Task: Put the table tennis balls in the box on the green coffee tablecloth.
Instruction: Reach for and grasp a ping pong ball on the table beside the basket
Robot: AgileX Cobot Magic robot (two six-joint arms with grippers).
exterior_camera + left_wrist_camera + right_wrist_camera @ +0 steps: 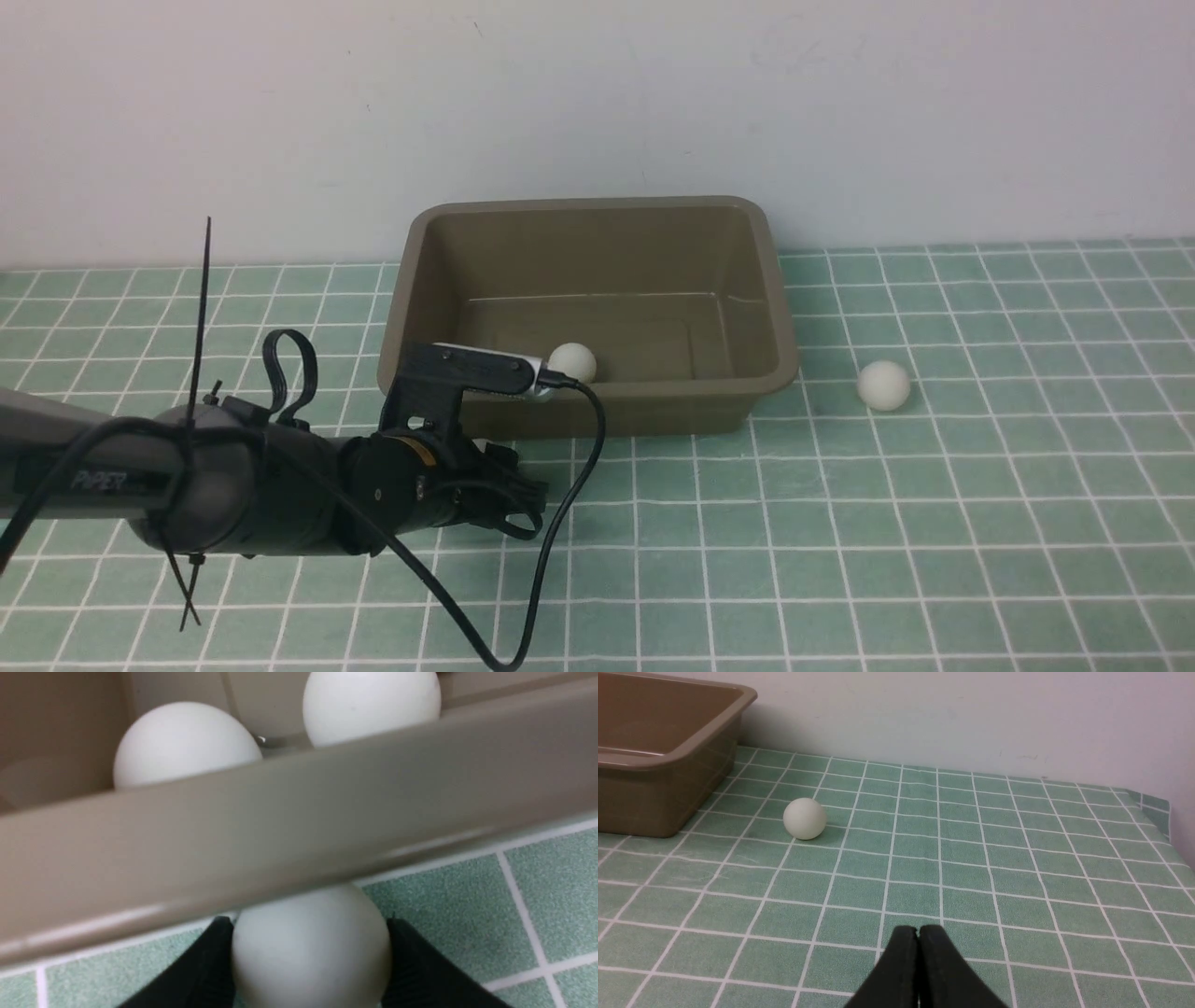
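Note:
The olive-brown box (597,207) stands at the back of the green coffee tablecloth (840,560). One table tennis ball (571,361) shows inside it in the front view. The left wrist view shows two balls (182,742) (369,704) behind the box's front rim (299,826). My left gripper (310,933) is low at the box's front wall. Its black fingers (205,970) press both sides of a ball (310,956) on the cloth. Another ball (883,385) (804,818) lies to the right of the box (668,758). My right gripper (918,933) is shut and empty, over the cloth.
A white wall runs close behind the box. The left arm (233,485) and its cable (560,523) cross the front left of the cloth. The cloth's edge (1164,812) shows far off in the right wrist view.

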